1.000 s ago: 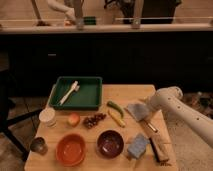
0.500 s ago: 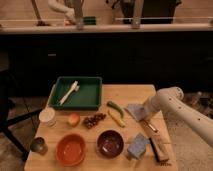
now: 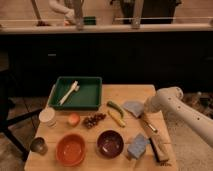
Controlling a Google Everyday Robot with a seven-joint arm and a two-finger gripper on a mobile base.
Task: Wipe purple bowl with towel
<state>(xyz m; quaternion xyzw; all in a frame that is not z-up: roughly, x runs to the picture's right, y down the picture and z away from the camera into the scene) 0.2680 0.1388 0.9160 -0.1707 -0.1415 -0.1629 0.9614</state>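
Observation:
The purple bowl [image 3: 110,143] sits upright at the table's front centre, right of the orange bowl [image 3: 71,149]. The grey-blue towel [image 3: 132,107] lies flat on the table behind and to the right of the purple bowl. My white arm reaches in from the right. My gripper [image 3: 143,113] is low over the towel's right edge, and the arm's end hides it. It is well away from the purple bowl.
A blue-grey sponge block [image 3: 137,146] and a dark brush [image 3: 156,145] lie right of the purple bowl. A banana [image 3: 117,119], a green vegetable [image 3: 114,107], grapes [image 3: 94,120], a round fruit [image 3: 74,119], a white cup [image 3: 47,116] and a metal cup [image 3: 38,145] are there. A green tray [image 3: 90,98] stands at the back left.

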